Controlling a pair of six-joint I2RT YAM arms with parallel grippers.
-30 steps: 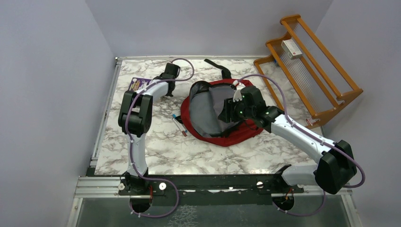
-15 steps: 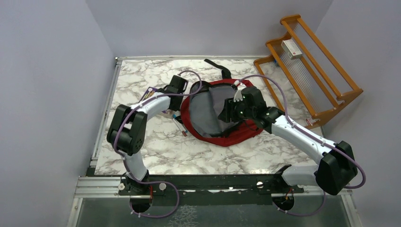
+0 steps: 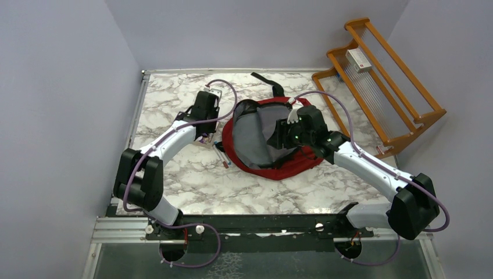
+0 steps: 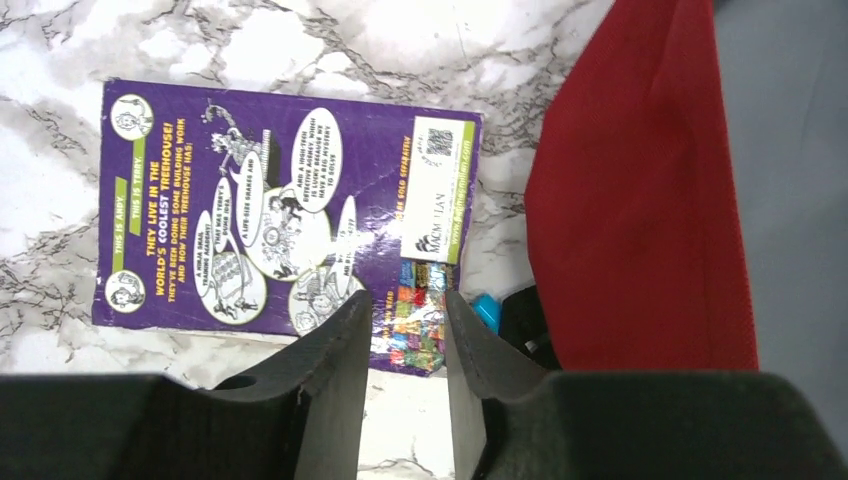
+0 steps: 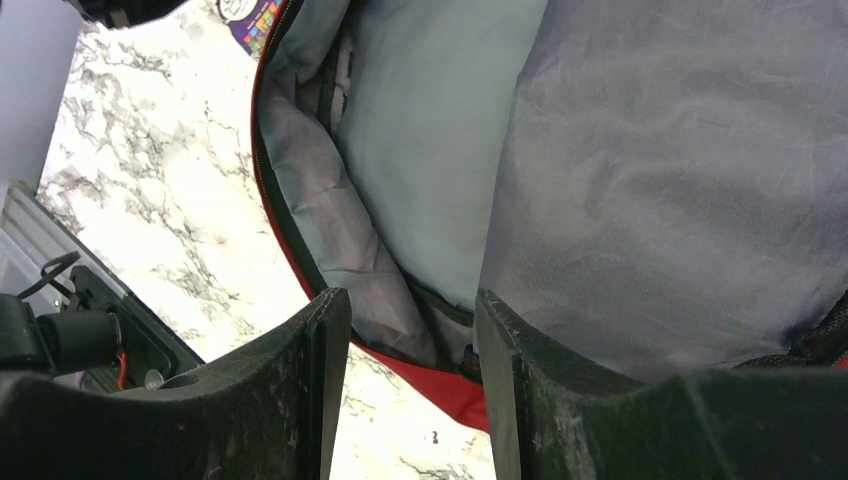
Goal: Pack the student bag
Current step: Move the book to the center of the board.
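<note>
From above, the red bag (image 3: 290, 167) lies open on the marble table (image 3: 192, 186), right of centre and toward the far side, with its grey lining facing up. My left gripper (image 3: 207, 103) hangs over the table just left of the bag. My right gripper (image 3: 283, 135) sits over the bag's open mouth. Two thin pens (image 3: 222, 157) lie on the table beside the bag's near-left edge. A wooden rack (image 3: 401, 110) stands off the far-right corner, with a small box (image 3: 358, 60) on its top rail.

Through my left wrist camera, my left gripper (image 4: 405, 335) points down, its jaws a little apart with nothing between them. Below them a purple book (image 4: 270, 210) lies flat on the marble, back cover up, close beside the bag's red edge. A blue tip (image 4: 487, 311) shows between book and bag.

Through my right wrist camera, my right gripper (image 5: 405, 385) has its jaws apart. Through the gap I see pale grey lining, a zip, the red rim and marble beyond. Darker grey fabric fills the right of this view and runs down to the finger on that side. I cannot tell whether it rests on that finger.
</note>
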